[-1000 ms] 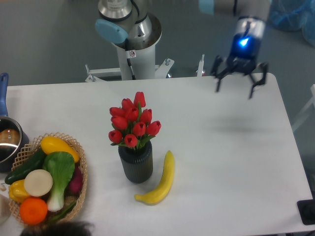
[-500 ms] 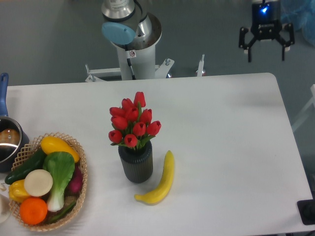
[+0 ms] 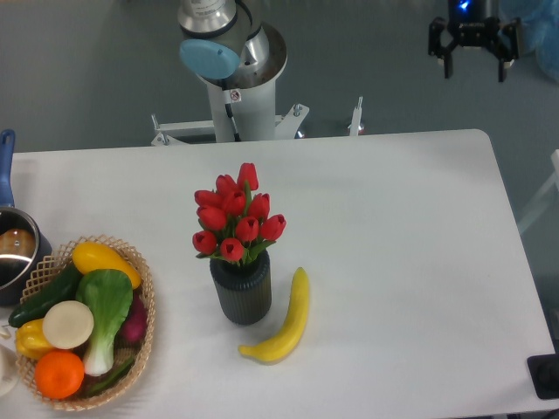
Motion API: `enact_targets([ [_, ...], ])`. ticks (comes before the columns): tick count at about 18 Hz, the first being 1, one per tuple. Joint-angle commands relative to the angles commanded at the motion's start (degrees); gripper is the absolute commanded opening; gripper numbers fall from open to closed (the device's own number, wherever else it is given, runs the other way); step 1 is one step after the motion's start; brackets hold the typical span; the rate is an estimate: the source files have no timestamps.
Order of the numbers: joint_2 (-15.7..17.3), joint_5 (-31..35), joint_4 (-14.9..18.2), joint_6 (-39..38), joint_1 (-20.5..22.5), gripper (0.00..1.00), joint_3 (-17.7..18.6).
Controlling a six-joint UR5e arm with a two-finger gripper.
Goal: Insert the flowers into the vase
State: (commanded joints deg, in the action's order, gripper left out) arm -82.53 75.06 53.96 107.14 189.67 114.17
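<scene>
Flowers (image 3: 236,216) stand upright in the vase (image 3: 241,287) mid-bench (image 3: 402,262), stems inside its mouth. Banana (image 3: 285,319) lies just right of the vase. Basket (image 3: 147,307) of produce at left. Gripper (image 3: 475,68) high at top right beyond the bench, fingers spread, holding nothing.

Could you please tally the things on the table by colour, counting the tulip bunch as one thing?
Red: 1, the tulip bunch
Dark grey: 1, the ribbed vase
Yellow: 3, the banana, squash and pepper
Green: 3, the cucumber, bok choy and thin pepper
Orange: 1, the orange
White: 2, the round item and jug
Purple: 1, partly hidden
Tan: 1, the basket
Metal: 1, the pot
Total: 14
</scene>
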Motion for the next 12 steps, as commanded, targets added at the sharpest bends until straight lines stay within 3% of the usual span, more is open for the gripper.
enact_targets([
  [1, -0.09, 0.00, 1.14, 0.00, 0.00, 1.00, -0.53],
  [4, -0.88, -0.09, 10.96, 0.00, -0.09, 1.00, -6.05],
  [6, -0.97, -0.09, 15.37, 0.09, 0.09, 1.00, -8.43],
  [10, -1.93, 0.09, 18.90, 0.09, 0.00, 1.00, -10.81],
  [12, -1.93, 0.18, 18.90, 0.09, -0.09, 1.00, -10.64],
])
